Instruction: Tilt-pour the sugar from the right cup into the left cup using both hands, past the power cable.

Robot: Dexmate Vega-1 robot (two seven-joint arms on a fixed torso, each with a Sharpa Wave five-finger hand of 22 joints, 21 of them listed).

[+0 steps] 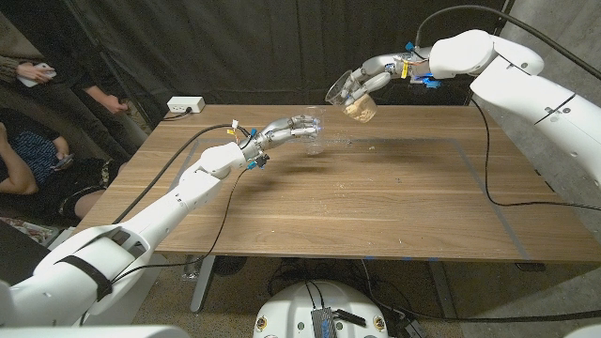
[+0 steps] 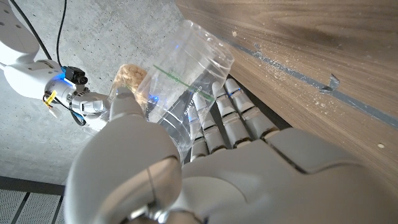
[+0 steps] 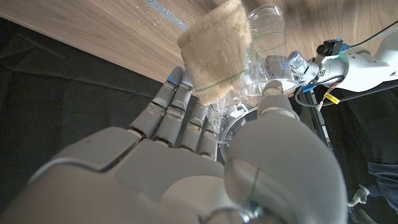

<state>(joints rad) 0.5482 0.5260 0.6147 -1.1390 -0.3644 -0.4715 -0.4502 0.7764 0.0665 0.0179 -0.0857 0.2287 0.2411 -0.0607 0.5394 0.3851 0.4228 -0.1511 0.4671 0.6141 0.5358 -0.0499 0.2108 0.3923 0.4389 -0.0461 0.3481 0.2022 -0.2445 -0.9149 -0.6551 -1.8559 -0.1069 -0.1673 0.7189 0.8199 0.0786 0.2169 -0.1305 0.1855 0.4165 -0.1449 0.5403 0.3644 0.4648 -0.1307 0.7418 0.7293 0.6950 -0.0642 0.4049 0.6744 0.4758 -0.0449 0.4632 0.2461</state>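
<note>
My right hand (image 1: 364, 77) grips a clear cup of brown sugar (image 1: 358, 105) raised over the table's far edge and tipped toward the left. In the right wrist view the sugar (image 3: 216, 55) sits packed against the cup's wall. My left hand (image 1: 287, 129) holds an empty clear cup (image 1: 315, 132) low over the table, upright, a little left of and below the sugar cup. From the left wrist view the empty cup (image 2: 186, 81) is between the fingers (image 2: 233, 115) and the thumb, with the sugar cup (image 2: 130, 74) beyond it.
A black cable (image 1: 489, 164) runs across the table's right side. Loose sugar grains (image 2: 281, 66) lie by the blue tape line (image 1: 470, 143). A white power strip (image 1: 185, 106) sits at the far left corner. People (image 1: 38, 131) sit left of the table.
</note>
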